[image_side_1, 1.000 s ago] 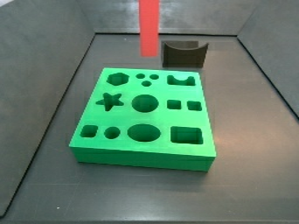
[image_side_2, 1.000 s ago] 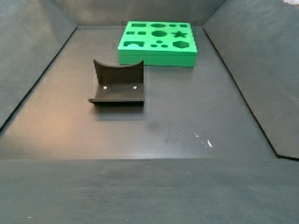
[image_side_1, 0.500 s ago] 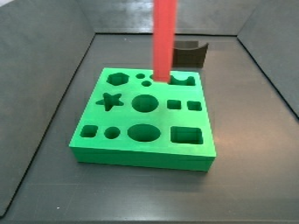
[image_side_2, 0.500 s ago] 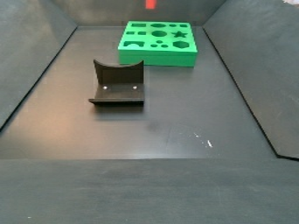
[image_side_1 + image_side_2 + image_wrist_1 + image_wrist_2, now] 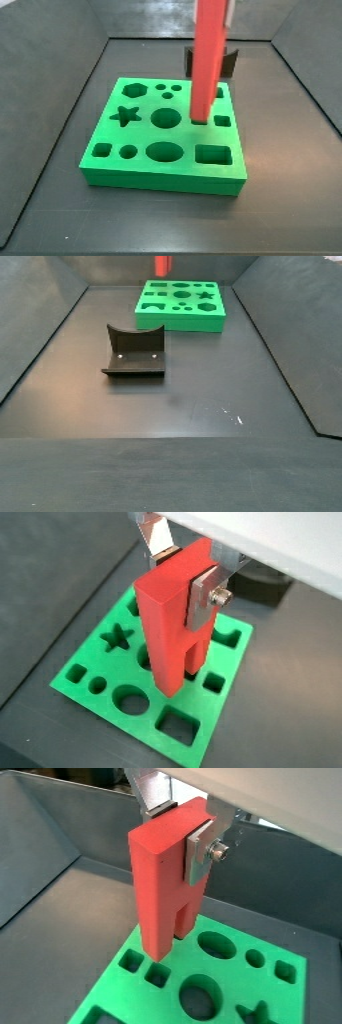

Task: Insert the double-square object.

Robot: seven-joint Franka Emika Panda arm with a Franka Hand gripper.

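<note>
My gripper [image 5: 181, 574] is shut on the top end of the double-square object [image 5: 174, 627], a long bright red block that hangs upright with its two slotted legs pointing down. It also shows in a wrist view [image 5: 167, 878]. In a side view the red block [image 5: 207, 60] comes down from the top edge. Its lower end is over the pair of small square holes [image 5: 222, 120] on the right of the green board [image 5: 134, 155]. The gripper's fingertips show at the top edge there, but the gripper is out of frame in the other side view. Only the block's tip [image 5: 162, 264] shows above the green board [image 5: 181, 316].
The dark fixture [image 5: 134, 351] stands on the black floor in front of the board. In a side view the fixture [image 5: 229, 63] is behind the board and partly hidden by the red block. Grey walls slope up around the floor.
The red block has moved right and down across the board, from above the board's far edge to over the pair of small square holes.
</note>
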